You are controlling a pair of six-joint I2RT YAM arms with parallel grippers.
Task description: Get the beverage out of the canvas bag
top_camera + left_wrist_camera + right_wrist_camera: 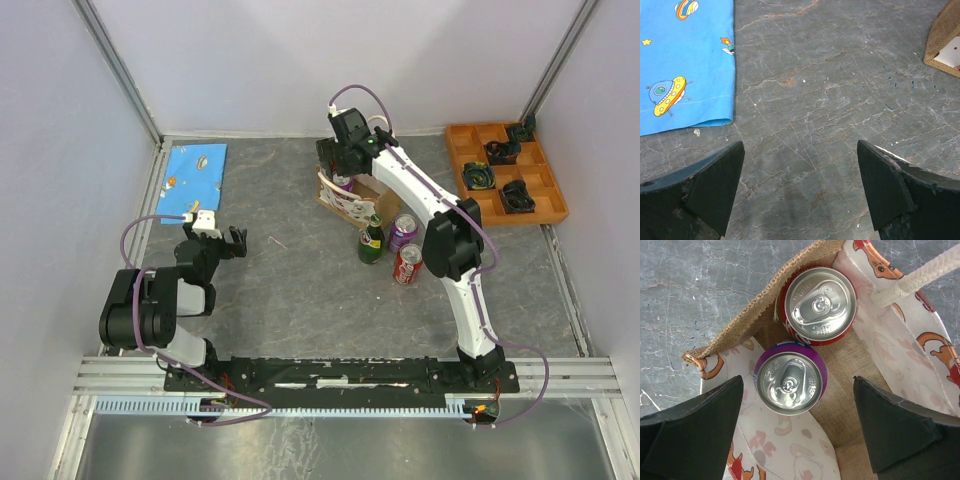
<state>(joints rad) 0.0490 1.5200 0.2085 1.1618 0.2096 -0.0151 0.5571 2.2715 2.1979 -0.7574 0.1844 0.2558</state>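
Note:
The canvas bag [352, 203] stands open at the table's middle back. Its burlap wall [740, 330] and patterned lining show from above in the right wrist view. Inside it stand two beverage cans, a purple one [790, 383] and a red one [817, 305], both upright and touching. My right gripper [797, 390] hangs open over the bag mouth [333, 165], its fingers wide on either side of the purple can and holding nothing. My left gripper [225, 243] is open above bare table [800, 150], far left of the bag.
Outside the bag, just in front of it, stand a green bottle [372, 240], a purple can [403, 232] and a red can [408, 264]. An orange compartment tray [505, 172] sits back right. A blue patterned cloth [193, 178] lies back left. A white bag handle [920, 277] rises beside the red can.

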